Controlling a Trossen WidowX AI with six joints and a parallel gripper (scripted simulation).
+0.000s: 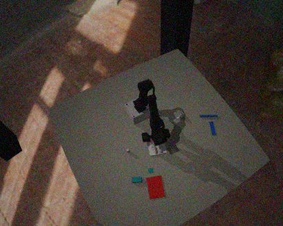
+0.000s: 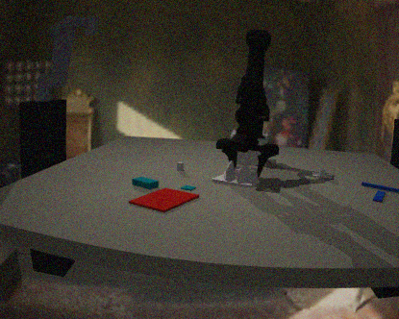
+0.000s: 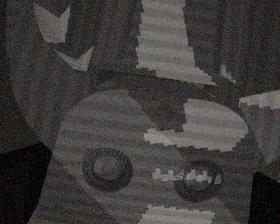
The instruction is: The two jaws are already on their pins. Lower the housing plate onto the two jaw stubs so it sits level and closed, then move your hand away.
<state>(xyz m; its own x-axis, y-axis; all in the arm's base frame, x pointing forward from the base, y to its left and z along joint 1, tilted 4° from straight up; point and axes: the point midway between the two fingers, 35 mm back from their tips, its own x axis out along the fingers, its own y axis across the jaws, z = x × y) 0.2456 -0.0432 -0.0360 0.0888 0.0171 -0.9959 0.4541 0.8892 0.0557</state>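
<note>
My gripper (image 1: 156,140) (image 2: 246,168) (image 3: 149,165) is shut on the housing plate (image 3: 153,160), a grey plate with rounded upper corners. It spans between the dark fingers in the wrist view, and two round holes show in it with round stub ends inside. The pale base (image 1: 153,152) (image 2: 222,180) lies on the table directly below the hand. Pale upright parts (image 2: 247,165) show between the fingers in the exterior view; which are the jaws is too blurred to tell. Whether the plate rests fully level on the stubs is hidden.
A red plate (image 1: 155,187) (image 2: 164,199), a teal block (image 1: 136,180) (image 2: 145,183) and a small teal piece (image 1: 151,170) (image 2: 188,187) lie nearer the front. Two blue bars (image 1: 209,116) (image 1: 213,128) lie to the right. A small pale piece (image 1: 128,150) (image 2: 180,166) is left of the hand.
</note>
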